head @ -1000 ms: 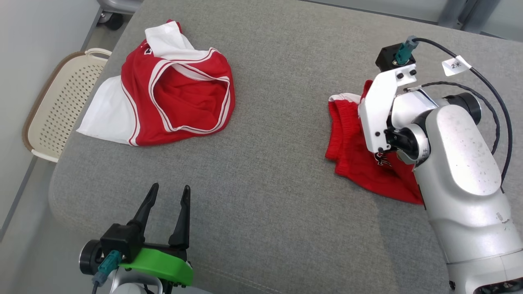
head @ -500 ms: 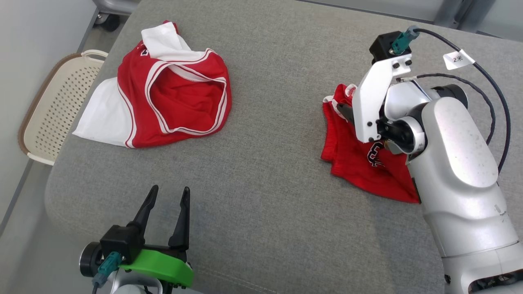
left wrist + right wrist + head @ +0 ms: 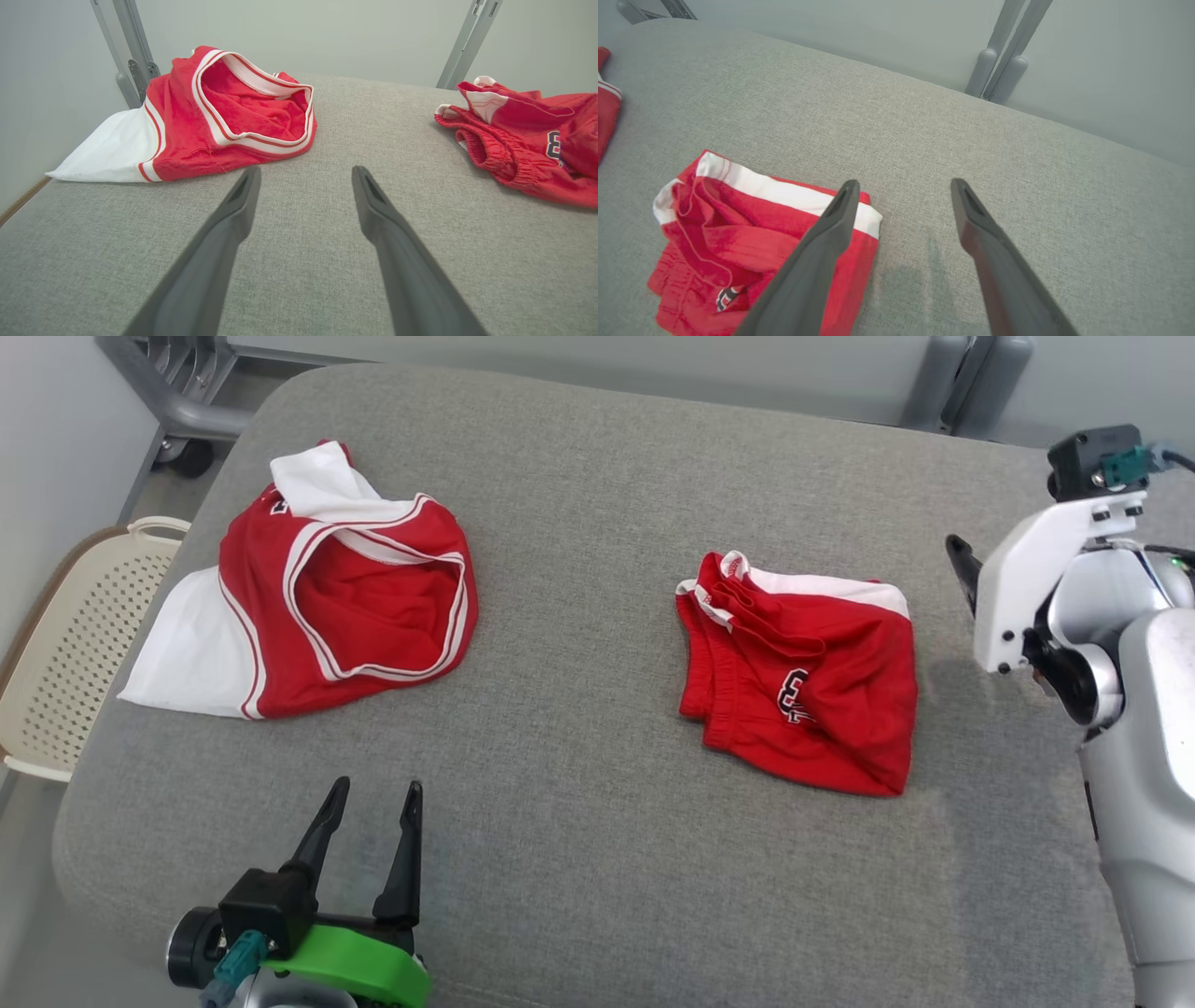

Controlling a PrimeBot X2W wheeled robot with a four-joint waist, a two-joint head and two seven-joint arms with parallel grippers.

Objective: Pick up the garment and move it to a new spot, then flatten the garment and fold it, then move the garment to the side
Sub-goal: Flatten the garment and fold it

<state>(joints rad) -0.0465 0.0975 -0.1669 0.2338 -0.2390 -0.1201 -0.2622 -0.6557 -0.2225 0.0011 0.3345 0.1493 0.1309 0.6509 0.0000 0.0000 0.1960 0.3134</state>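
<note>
The right gripper [image 3: 904, 184] hovers above the grey padded table [image 3: 579, 859], fingers spread wide and empty, just right of the folded red shorts [image 3: 803, 681] lying on the table's right half. The left gripper [image 3: 377, 787] sits low at the near edge, equally wide.

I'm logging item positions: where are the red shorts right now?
In the head view the red shorts lie right of centre on the grey cushion, apart from the red-and-white jersey on the left, with the open right gripper just to their right.
</note>
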